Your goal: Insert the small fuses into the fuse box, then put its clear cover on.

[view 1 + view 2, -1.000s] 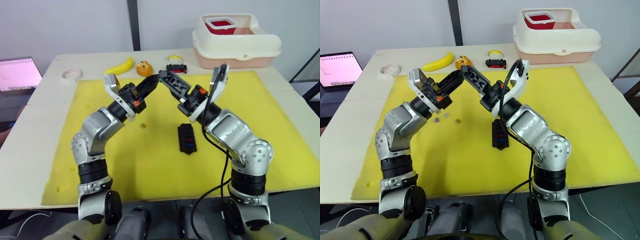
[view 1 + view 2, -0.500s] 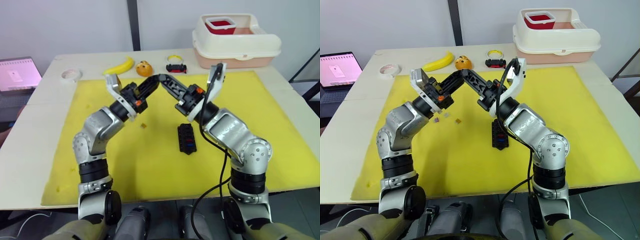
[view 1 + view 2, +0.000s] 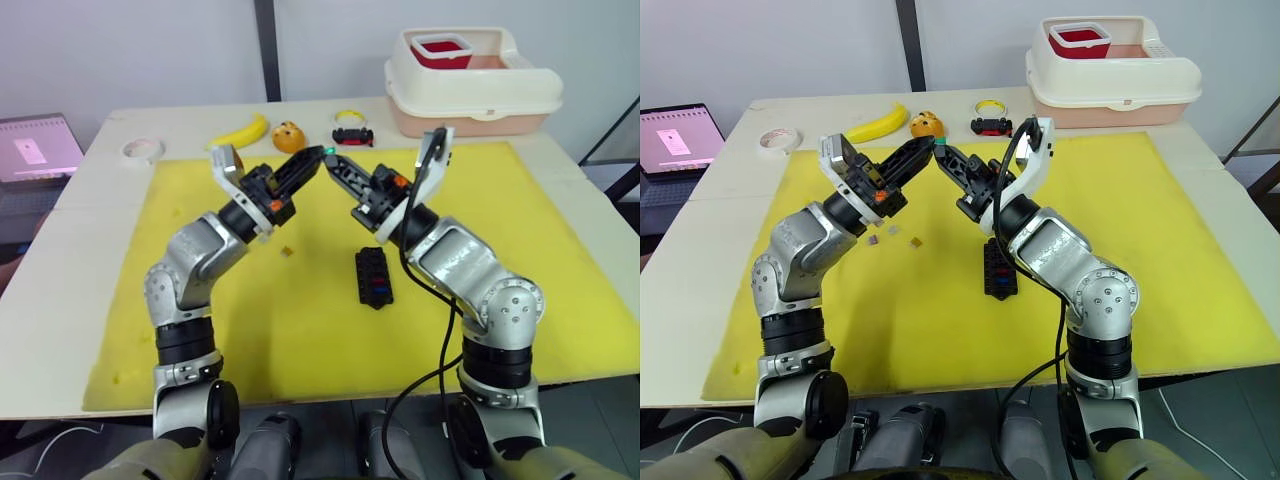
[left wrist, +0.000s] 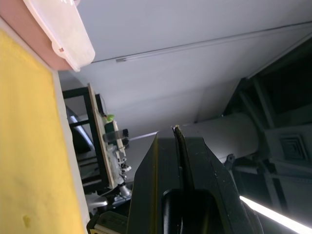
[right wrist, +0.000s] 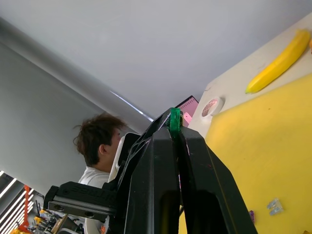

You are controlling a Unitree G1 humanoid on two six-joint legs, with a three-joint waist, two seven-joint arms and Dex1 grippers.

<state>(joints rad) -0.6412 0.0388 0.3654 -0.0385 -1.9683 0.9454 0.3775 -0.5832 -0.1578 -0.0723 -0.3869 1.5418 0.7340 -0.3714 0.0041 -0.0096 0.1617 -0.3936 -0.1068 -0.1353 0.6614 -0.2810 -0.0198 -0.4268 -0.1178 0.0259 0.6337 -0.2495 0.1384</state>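
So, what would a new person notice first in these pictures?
Both grippers are raised above the yellow mat, tips nearly meeting: the right gripper pinches a green fuse, the left gripper is shut just beside it. Below them the black fuse box lies on the mat, with loose fuses to its left.

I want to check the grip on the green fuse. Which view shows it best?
The right wrist view: the green fuse sticks up large and clear, pinched at the tips of the right pincer. Both eye views show it as a tiny green speck where the two pincers meet.
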